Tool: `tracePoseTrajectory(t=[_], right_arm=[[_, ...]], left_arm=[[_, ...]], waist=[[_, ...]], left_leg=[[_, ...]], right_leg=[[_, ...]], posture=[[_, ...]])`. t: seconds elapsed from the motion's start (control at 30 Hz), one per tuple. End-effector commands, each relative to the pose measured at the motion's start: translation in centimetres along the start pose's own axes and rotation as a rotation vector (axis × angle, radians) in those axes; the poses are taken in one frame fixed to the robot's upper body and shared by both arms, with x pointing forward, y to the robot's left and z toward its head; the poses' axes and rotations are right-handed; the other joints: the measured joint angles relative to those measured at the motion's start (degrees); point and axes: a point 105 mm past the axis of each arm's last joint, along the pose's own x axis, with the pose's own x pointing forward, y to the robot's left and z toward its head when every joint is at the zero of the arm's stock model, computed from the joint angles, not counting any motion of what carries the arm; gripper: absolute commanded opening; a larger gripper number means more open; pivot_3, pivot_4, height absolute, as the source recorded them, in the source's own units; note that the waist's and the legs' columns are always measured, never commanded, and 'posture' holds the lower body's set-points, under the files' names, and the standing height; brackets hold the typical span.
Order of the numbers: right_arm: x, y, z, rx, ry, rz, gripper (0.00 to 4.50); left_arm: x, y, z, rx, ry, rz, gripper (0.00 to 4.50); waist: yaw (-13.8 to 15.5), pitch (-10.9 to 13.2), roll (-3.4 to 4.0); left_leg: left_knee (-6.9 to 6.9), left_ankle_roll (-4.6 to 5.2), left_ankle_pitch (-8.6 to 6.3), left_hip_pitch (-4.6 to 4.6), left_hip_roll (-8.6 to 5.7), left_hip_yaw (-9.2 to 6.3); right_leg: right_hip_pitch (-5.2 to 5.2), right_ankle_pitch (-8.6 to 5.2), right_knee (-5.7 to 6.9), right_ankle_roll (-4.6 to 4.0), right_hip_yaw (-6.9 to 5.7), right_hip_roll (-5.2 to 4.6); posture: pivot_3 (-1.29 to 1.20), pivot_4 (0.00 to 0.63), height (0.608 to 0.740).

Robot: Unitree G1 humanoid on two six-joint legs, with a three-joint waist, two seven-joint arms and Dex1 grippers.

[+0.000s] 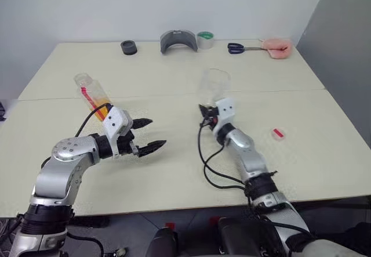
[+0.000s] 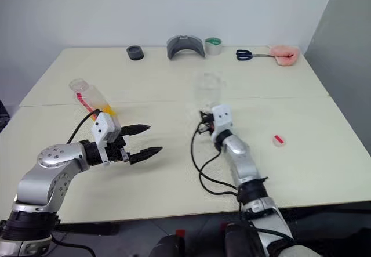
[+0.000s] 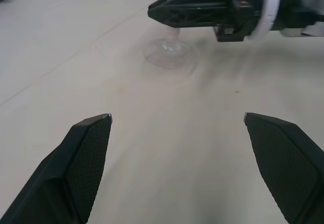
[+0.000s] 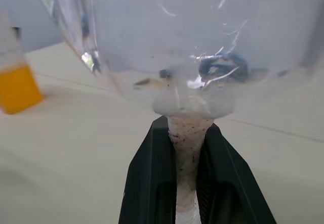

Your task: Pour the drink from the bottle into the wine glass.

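Note:
The bottle (image 1: 93, 93) stands on the table at the left, with the orange drink (image 1: 103, 109) in its lower part. In front of it my left gripper (image 1: 157, 132) is open and empty, pointing right toward the wine glass (image 1: 215, 84). My right gripper (image 1: 206, 113) is shut on the wine glass's stem (image 4: 188, 143), just under the bowl (image 4: 177, 42). The left wrist view shows the glass's foot (image 3: 171, 58) low on the table under my right gripper's fingers (image 3: 187, 10). The bottle (image 4: 17, 85) is also visible to the side in the right wrist view.
A small red-and-white cap-like piece (image 1: 278, 133) lies on the table at the right. Along the far edge sit a black ring (image 1: 128, 47), a grey curved object (image 1: 178, 40), a green tape roll (image 1: 205, 39), scissors (image 1: 237, 48) and a pink object (image 1: 277, 48).

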Motion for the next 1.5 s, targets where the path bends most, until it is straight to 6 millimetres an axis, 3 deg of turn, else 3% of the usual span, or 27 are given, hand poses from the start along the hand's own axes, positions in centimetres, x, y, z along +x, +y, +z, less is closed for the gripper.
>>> tracePoseTrajectory(t=[0.03, 0.2, 0.57, 0.6, 0.73, 0.93, 0.97, 1.1, 1.27, 1.5], right_arm=[[0.9, 1.7, 0.4, -0.025, -0.035, 0.083, 0.18], [2.0, 5.3, 0.4, 0.001, -0.040, 0.256, 0.18], [2.5, 6.2, -1.2, -0.032, 0.040, 0.304, 0.18], [2.5, 6.1, -1.2, -0.033, 0.040, 0.303, 0.90], [2.5, 6.0, -1.1, -0.042, 0.037, 0.295, 2.11], [2.3, 5.7, -1.0, -0.042, 0.030, 0.291, 4.29], [2.2, 5.5, -1.0, -0.043, 0.031, 0.289, 4.45], [1.2, 4.3, -1.5, -0.040, 0.052, 0.274, 4.45], [-1.4, 1.8, -2.6, -0.071, 0.096, 0.245, 4.45], [-3.6, -0.3, -1.8, -0.101, 0.102, 0.188, 4.45]], left_arm=[[-1.1, 0.2, 1.7, 0.053, -0.035, 0.040, 4.50], [-2.5, 1.2, 1.8, 0.076, -0.013, 0.112, 4.50], [-2.7, 1.0, 3.1, 0.094, -0.033, 0.130, 4.50], [-2.6, 1.0, 3.2, 0.096, -0.038, 0.128, 4.50], [-2.4, 0.8, 3.5, 0.103, -0.053, 0.119, 4.50], [-2.2, 0.7, 3.7, 0.102, -0.070, 0.120, 4.50], [-2.1, 0.7, 3.7, 0.100, -0.077, 0.121, 4.50], [-2.1, 0.4, 4.0, 0.100, -0.094, 0.125, 4.50], [-2.3, 0.2, 4.2, 0.074, -0.139, 0.159, 4.50], [-2.6, 0.4, 4.2, 0.038, -0.179, 0.230, 4.50]], waist=[[0.25, 0.00, 0.00], [0.47, 0.06, 0.02], [0.22, 0.06, 0.02], [0.22, 0.06, 0.02], [0.23, 0.07, 0.02], [0.22, 0.07, 0.02], [0.23, 0.07, 0.02], [0.24, 0.07, 0.02], [0.57, 0.07, 0.02], [0.35, 0.07, 0.02]], left_leg=[[0.00, -0.01, 0.00, -0.01, -0.03, -0.01], [0.05, -0.01, 0.00, -0.10, -0.17, -0.11], [0.02, -0.02, 0.00, -0.04, -0.11, -0.12], [0.02, -0.01, 0.00, -0.03, -0.11, -0.11], [0.02, -0.02, 0.00, -0.05, -0.11, -0.12], [0.02, -0.02, 0.00, -0.05, -0.11, -0.12], [0.02, -0.02, 0.00, -0.05, -0.11, -0.12], [0.02, -0.02, 0.00, -0.06, -0.11, -0.13], [0.02, -0.02, -0.01, -0.12, -0.16, -0.16], [0.02, -0.02, -0.01, -0.11, -0.01, -0.15]], right_leg=[[0.01, 0.00, -0.02, 0.00, 0.00, -0.04], [0.02, 0.01, -0.09, 0.01, -0.04, -0.17], [0.03, 0.01, -0.05, 0.01, -0.05, -0.09], [0.03, 0.01, -0.05, 0.01, -0.05, -0.09], [0.02, 0.01, -0.06, 0.01, -0.06, -0.09], [0.02, 0.01, -0.06, 0.01, -0.05, -0.10], [0.02, 0.01, -0.06, 0.01, -0.05, -0.10], [0.02, 0.01, -0.07, 0.01, -0.06, -0.10], [0.05, 0.01, -0.15, 0.01, -0.08, -0.18], [0.02, 0.01, -0.15, 0.02, -0.07, -0.14]], posture=[[0.00, 0.150, 0.740], [0.00, 0.150, 0.740], [0.00, 0.150, 0.740], [0.00, 0.150, 0.740], [0.00, 0.150, 0.740], [0.00, 0.150, 0.740], [0.00, 0.150, 0.740], [0.00, 0.150, 0.740], [0.00, 0.150, 0.740], [0.00, 0.150, 0.740]])
